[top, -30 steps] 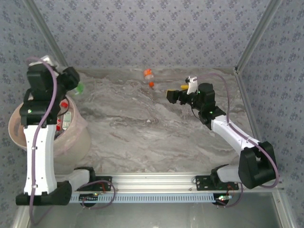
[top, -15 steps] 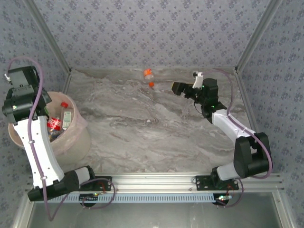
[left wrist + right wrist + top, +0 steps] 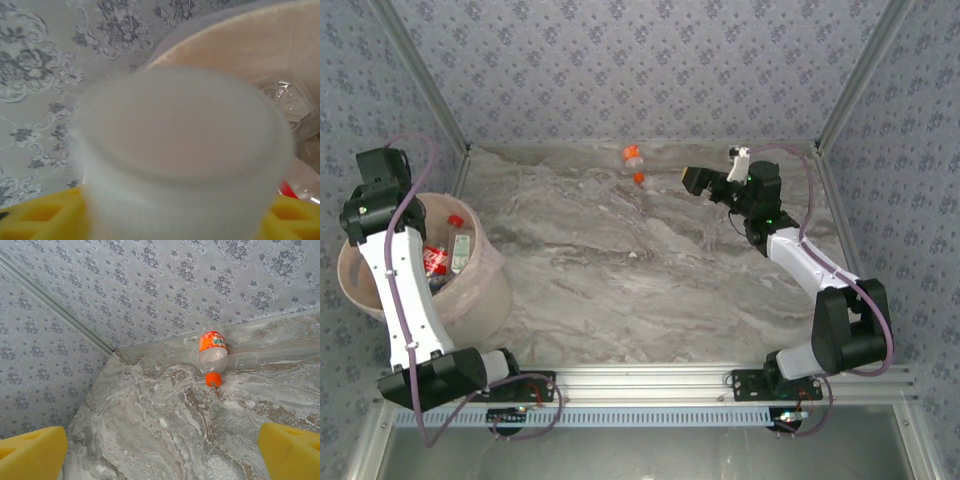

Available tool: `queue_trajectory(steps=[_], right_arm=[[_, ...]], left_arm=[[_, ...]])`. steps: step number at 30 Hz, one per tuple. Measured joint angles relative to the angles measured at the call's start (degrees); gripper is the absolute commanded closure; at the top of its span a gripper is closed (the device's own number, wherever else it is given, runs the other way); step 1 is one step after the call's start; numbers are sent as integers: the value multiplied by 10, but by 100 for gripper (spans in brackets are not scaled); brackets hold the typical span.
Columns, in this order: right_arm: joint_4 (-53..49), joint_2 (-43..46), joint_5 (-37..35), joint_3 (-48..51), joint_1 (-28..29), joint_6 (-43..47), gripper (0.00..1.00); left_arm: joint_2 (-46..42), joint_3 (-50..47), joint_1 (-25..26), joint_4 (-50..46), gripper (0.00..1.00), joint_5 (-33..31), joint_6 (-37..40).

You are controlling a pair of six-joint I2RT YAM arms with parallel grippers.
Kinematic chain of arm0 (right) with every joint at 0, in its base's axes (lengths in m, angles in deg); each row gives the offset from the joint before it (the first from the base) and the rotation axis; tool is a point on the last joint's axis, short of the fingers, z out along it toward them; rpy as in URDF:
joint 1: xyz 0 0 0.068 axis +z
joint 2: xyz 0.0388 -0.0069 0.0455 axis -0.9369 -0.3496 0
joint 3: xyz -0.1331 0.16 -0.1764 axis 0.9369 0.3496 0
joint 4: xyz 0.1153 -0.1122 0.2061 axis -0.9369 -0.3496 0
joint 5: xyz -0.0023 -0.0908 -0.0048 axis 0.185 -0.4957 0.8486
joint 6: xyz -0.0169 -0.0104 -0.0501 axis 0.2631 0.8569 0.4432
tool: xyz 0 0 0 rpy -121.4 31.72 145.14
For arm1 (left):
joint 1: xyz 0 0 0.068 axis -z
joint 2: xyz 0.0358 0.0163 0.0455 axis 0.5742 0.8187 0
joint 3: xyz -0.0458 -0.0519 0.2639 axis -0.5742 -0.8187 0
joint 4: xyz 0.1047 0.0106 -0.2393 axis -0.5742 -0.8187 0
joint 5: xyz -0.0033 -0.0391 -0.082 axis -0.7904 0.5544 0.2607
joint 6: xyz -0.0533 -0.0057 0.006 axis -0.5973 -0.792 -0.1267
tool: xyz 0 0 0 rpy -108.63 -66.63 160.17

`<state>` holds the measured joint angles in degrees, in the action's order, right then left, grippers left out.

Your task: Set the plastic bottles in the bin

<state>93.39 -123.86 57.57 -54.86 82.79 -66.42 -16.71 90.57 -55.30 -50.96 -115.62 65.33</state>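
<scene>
— Since the orange-capped bottle [image 3: 212, 352] was the one lying out on the table [image 3: 150, 440], which way was it from the right gripper [image 3: 160, 455]?

— Ahead of the jaws and a little right of their midline, well apart from them, where the table met the back wall [image 3: 200, 280]. It lay flat, cap toward the jaws and base toward the wall. So its long axis ran nearly along the line of approach and across the line on which the fingers would close.

— And the jaws themselves?

— Spread wide, with nothing but bare table between the yellow pads [image 3: 30, 455]. I judged that a straight reach forward, shifted slightly right, would bring the bottle's body between them.

— Which arm was nearer?

— The right, clearly. The left gripper [image 3: 162, 225] hung over the bin [image 3: 485, 290], well apart on the other side of the table, with the bottles in the bin [image 3: 445, 252] below it.

— Was the left one holding anything?

— I could not tell. A blurred white round shape [image 3: 180, 150] sat right against its yellow fingers [image 3: 35, 217], too close to name, and whether the jaws gripped it or stood free of it was unclear. The bin's rim and a crushed clear bottle [image 3: 290, 100] showed just beyond.
</scene>
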Motion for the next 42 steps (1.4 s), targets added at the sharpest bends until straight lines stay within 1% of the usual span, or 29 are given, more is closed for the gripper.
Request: queue_trajectory(steps=[2,4,9,12,22,27,29,31,34,36,39,42], right_arm=[[0,-1,0,0,0,0,0],[0,-1,0,0,0,0,0],[-1,-2,-2,0,0,0,0],[-1,-3,-3,0,0,0,0],[-21,-12,-16,0,0,-9,0],[-48,-23,-32,-9,0,-12,0],[-61,-30,-40,-17,0,-13,0],[-73,-35,-45,-23,0,-13,0],[-88,-41,-52,-31,0,-12,0],[-96,-44,-56,-34,2,-12,0],[-101,-53,-58,-39,5,-9,0],[-112,-73,-57,-54,11,0,0]], left_arm=[[9,3,0,1,7,-5,5],[19,14,0,-1,2,-8,8],[23,59,0,0,2,-6,1],[23,77,0,-1,2,13,-14],[23,110,0,0,2,124,-92],[17,110,1,21,2,192,-149],[7,109,8,38,2,214,-174],[-2,109,28,52,2,226,-197],[-12,109,78,71,2,238,-225],[-12,109,124,82,2,240,-240],[-9,108,209,106,2,231,-259],[-8,95,267,142,2,230,-276]])
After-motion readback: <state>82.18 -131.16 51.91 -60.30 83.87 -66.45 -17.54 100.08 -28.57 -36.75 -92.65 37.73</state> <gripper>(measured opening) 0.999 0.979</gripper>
